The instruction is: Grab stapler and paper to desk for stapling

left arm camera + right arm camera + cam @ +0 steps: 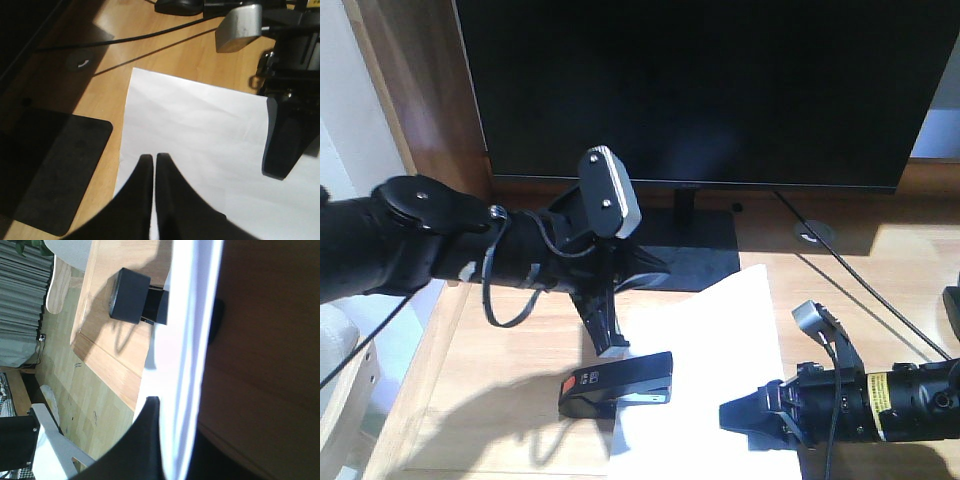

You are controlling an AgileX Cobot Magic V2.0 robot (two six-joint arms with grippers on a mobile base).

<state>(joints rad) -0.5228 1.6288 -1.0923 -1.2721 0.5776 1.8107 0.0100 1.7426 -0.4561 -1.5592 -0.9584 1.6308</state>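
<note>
Stapler [616, 383] sitting on desk [470, 400], nose overlapping paper's [710, 370] 9 o'clock edge. Paper partly lifted, 5 o'clock of monitor base [685, 262].

Left gripper [608, 335] hovering at stapler's 12 o'clock, fingers [145, 195] pressed together, holding nothing.

Right gripper [752, 420] pinching paper's right edge; sheet running between its fingers in wrist view.

Handling guess: paper light, floppy, creasing easily, best pinched at edge. Stapler rigid, weightier, best taken across body sides.

Stapler's far side hidden; right fingertips cropped.

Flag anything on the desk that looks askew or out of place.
The paper lies skewed to the desk edge, its near end running past the front edge. The stapler sits at its left edge. Nothing looks spilled or damaged.
</note>
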